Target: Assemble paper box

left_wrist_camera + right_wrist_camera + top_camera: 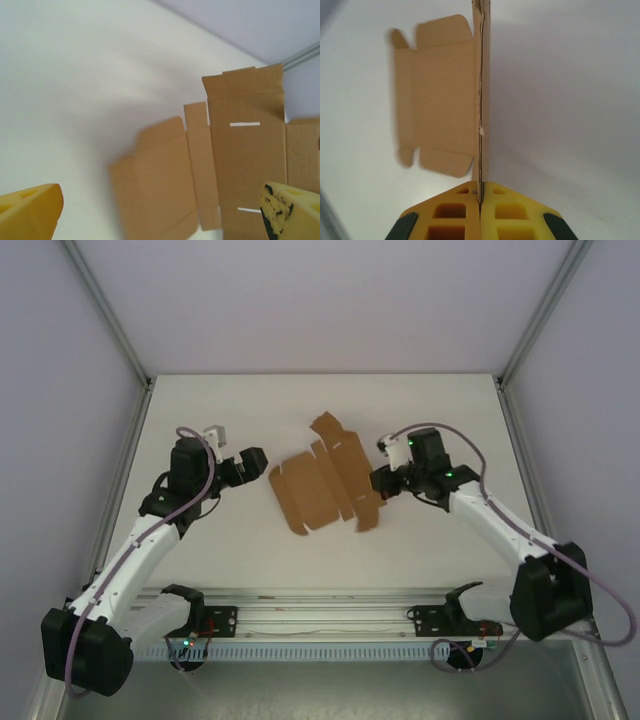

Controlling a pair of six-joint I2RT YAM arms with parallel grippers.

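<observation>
Box (322,485) is held unfolded above the table (220,405) (one flap stands on edge). Right gripper (481,194) is clamped on that flap; left gripper (256,461), fingers wide apart, sits just beside the box.

Top view looks down; close wrist views share paper box (322,488).

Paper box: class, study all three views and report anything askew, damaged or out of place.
The paper box is held unfolded and skewed above the table, not square to its edges. One flap stands upright, pinched edge-on between the shut right fingers. No tear or crush shows.
</observation>
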